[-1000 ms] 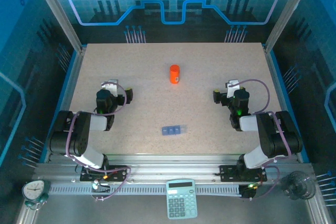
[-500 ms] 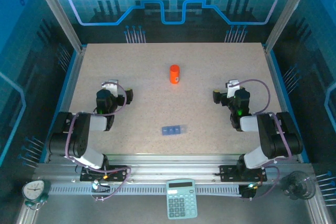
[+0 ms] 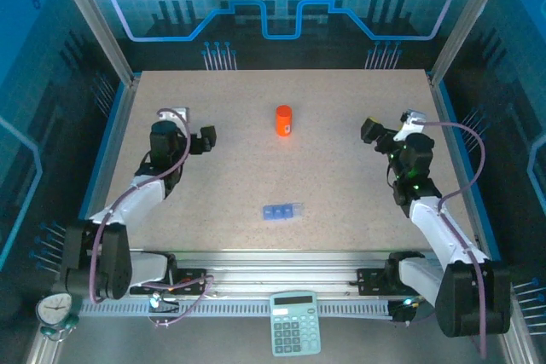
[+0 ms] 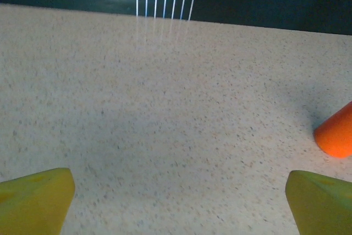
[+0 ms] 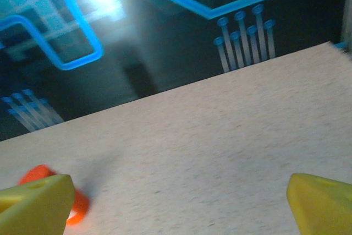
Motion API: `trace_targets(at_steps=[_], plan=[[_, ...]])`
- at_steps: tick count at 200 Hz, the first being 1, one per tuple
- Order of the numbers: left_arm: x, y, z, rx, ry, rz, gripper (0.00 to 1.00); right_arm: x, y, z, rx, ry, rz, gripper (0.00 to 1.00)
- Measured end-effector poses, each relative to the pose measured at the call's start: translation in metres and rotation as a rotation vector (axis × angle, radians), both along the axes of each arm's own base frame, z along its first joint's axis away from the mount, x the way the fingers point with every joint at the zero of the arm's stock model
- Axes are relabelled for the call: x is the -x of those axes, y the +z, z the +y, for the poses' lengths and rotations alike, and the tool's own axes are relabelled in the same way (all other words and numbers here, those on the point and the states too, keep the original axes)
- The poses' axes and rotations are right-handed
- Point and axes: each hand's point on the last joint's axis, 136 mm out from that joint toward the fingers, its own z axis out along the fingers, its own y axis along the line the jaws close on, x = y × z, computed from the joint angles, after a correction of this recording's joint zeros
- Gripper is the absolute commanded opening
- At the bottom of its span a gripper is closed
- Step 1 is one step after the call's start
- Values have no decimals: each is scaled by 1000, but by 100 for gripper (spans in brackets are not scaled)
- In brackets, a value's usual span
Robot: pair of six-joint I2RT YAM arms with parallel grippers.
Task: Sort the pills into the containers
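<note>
- Left fingers [image 3: 207,136]: spread wide, nothing between them. In the left wrist view both yellow fingertips [image 4: 34,200] sit at the bottom corners with bare bench [image 4: 165,108] in the gap.
- Right fingers [image 3: 370,132]: likewise spread wide and empty. The same layout is seen in the right wrist view, fingertips [image 5: 323,202] at the bottom corners.
- Pill box [image 3: 282,210]: flat on the bench, near its front edge, roughly midway between the two arms. Long axis runs left-right, slightly skewed.
- Key relation: the box lies behind and inboard of both sets of fingers, towards the arm bases. Both sets are aimed towards the far edge, not at the orange bottle [image 3: 283,120], which stands upright at mid-bench, well apart from the box.
- Reach: neither arm is clearly favoured for bottle or box; the left is judged marginally nearer to each.
- Bottle is cut off at the right edge in the left wrist view [image 4: 336,133] and partly covered by a fingertip in the right wrist view [image 5: 80,207].
- No loose pills can be made out on the bench.
- Cannot be told: whether the bottle is capped, and whether the box lids are up or down; too small from above.
</note>
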Motion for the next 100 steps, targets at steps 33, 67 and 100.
trace_targets(at_steps=[33, 67, 100], plan=[[21, -2, -3, 123, 70, 94, 99, 6, -14, 37, -97, 192, 152, 100], [37, 2, -24, 221, 67, 122, 99, 24, -39, 94, -96, 392, 330, 100], [46, -3, -57, 245, -4, 161, 99, 62, -73, 152, 15, 566, 482, 100]])
